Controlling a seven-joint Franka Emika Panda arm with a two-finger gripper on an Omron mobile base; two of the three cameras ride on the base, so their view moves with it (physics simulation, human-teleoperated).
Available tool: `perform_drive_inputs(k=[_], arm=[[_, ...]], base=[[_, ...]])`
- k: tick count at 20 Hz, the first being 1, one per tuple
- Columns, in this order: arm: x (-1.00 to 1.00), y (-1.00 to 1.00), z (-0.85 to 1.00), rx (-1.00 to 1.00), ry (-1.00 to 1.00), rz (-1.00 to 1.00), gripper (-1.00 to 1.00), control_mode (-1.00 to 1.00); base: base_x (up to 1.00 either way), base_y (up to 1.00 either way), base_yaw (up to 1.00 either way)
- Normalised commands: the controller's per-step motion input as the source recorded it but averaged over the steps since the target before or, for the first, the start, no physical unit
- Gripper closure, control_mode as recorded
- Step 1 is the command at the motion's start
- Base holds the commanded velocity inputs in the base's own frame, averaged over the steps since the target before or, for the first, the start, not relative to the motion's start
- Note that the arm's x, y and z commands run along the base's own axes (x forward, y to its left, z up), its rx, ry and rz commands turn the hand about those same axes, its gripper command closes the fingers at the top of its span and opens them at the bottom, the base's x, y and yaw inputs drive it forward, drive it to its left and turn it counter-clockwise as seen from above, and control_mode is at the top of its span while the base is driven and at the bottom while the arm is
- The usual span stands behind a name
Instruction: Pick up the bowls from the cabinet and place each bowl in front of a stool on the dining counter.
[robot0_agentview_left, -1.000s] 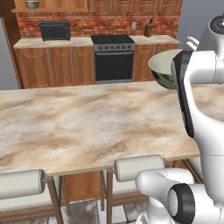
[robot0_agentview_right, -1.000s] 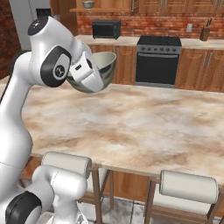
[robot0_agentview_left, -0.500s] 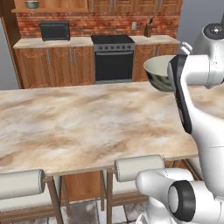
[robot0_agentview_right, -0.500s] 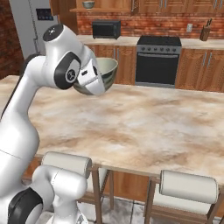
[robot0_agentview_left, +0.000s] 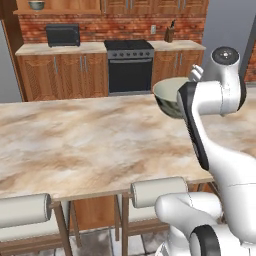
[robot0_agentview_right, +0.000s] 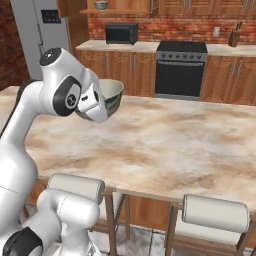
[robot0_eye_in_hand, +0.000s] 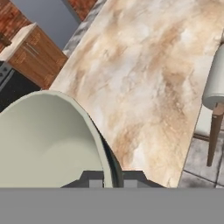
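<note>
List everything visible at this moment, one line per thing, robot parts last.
bowls: two, grey-green; one held over the counter, one on the wall shelf
counter: one, beige-brown marbled island, in front of the robot
stools: two, wooden frame with cream roll backrests, at the counter's near edge
shelf: one, warm brown, on the back wall
microwave: one, black, on the back worktop
oven: one, black, between the wooden base cupboards
knife block: one, brown, on the back worktop to the right
fridge: one, grey, at far left in the right base view
arm: one, white with dark joints
gripper: one, shut on the held bowl's rim
</note>
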Motion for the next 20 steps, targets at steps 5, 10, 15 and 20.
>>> perform_drive_inputs(k=[5,10,15,20], arm=[[0.05,0.0,-0.47,0.05,0.11,0.02,1.0,-1.0],[0.01,0.0,-0.55,0.06,0.11,0.05,1.0,-1.0],[0.0,0.0,-0.54,0.02,0.07,0.04,1.0,-1.0],[0.0,0.0,-0.5,0.0,0.0,0.0,1.0,-1.0]], base=[[0.0,0.0,0.0],[0.0,0.0,0.0],[0.0,0.0,0.0],[0.0,0.0,0.0]])
